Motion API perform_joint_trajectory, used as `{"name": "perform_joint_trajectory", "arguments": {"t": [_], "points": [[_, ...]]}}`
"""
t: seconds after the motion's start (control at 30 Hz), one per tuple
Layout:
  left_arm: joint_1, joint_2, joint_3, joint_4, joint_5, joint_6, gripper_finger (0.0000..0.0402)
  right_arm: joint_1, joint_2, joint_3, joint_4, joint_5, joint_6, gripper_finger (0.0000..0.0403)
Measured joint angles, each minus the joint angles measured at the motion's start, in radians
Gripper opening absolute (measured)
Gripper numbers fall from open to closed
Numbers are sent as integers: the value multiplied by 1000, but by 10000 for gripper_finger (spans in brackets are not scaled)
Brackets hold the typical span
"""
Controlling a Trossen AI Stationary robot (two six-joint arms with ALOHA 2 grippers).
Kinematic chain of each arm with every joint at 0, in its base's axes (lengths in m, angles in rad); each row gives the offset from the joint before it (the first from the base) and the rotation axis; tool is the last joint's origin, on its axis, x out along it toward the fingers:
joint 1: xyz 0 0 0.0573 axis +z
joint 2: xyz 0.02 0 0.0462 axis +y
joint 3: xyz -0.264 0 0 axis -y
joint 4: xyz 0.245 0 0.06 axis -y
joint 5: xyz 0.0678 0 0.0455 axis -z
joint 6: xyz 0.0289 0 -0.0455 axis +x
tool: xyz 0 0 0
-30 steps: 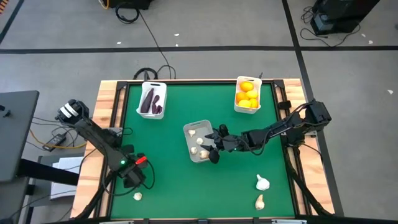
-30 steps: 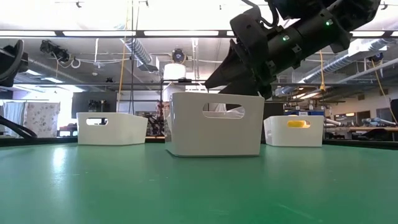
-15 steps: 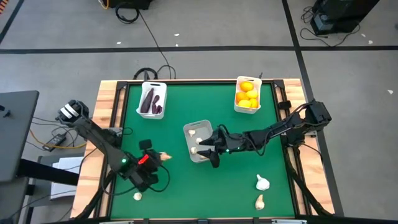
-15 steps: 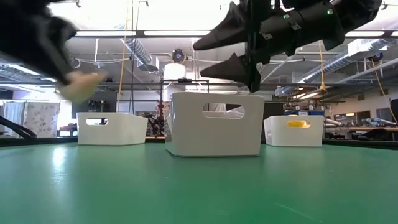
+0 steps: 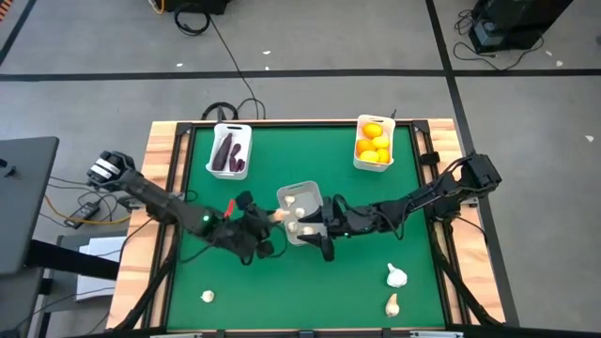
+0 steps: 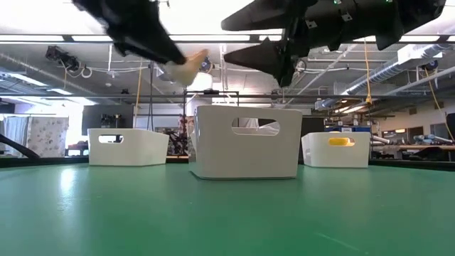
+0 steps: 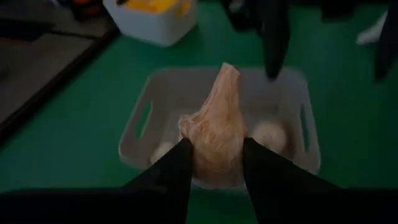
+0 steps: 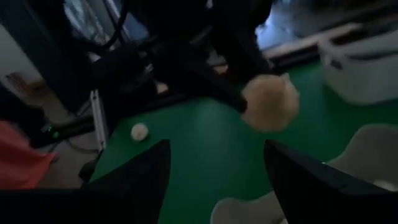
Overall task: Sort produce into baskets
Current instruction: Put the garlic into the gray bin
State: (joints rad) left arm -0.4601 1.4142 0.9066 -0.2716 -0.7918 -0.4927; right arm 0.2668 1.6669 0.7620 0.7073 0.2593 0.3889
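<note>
High view: right end effector (image 5: 319, 235) crowds middle basket (image 5: 302, 196) rim.

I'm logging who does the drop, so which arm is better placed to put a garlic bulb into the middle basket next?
Left. The left gripper already holds a garlic bulb beside the middle basket. The right gripper hangs open and empty at the basket's other side.

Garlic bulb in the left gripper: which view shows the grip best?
Left wrist view: garlic bulb sits pinched between both fingers, above the middle basket. High view shows it tiny at the basket's edge; low view, blurred, mid-air; right wrist, blurred.
</note>
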Motion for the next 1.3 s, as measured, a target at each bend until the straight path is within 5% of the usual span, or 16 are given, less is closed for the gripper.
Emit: {"name": "perform_joint_trajectory", "arguments": {"t": [0.3, 0.67, 0.97, 1.2, 1.3], "points": [[52, 21, -1, 291, 79, 224, 137, 1, 0, -1, 83, 94, -61, 241], [53, 35, -2, 291, 120, 227, 137, 6, 0, -3, 93, 175, -81, 88], [53, 40, -2, 295, 159, 232, 137, 6, -1, 2, 119, 161, -94, 68], [53, 40, -2, 292, 171, 231, 137, 6, -1, 2, 101, 161, -121, 9], [61, 40, -7, 287, 163, 214, 137, 8, -1, 2, 85, 232, -120, 14]]}}
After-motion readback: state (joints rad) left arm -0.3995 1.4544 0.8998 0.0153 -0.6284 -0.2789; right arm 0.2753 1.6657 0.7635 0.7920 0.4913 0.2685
